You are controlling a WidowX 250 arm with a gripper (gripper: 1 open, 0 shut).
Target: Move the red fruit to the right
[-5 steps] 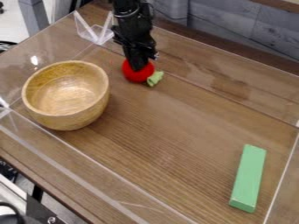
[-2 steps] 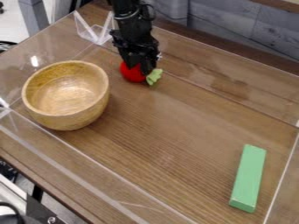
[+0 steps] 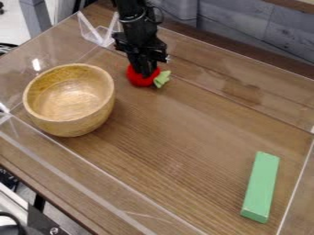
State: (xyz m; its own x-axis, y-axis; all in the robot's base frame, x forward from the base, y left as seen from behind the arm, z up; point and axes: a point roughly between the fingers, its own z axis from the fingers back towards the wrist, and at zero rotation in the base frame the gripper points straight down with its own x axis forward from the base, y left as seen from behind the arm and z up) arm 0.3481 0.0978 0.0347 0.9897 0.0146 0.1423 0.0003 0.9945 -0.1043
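The red fruit [image 3: 139, 78] lies on the wooden table [image 3: 185, 147] at the back, right of the bowl, its green leafy cap pointing right. My gripper [image 3: 146, 71] comes straight down onto it. Its black fingers are drawn in narrow against the fruit's top and hide the middle of it. The fruit rests on the table surface.
A wooden bowl [image 3: 108, 92] stands to the left of the fruit. A long flat green block [image 3: 260, 186] lies at the front right corner. Clear plastic walls [image 3: 92, 32] ring the table.
The fingers spread wider over the fruit half a second ago and have drawn in again. The wrist rolled slightly. The fruit and the hand stayed in place.
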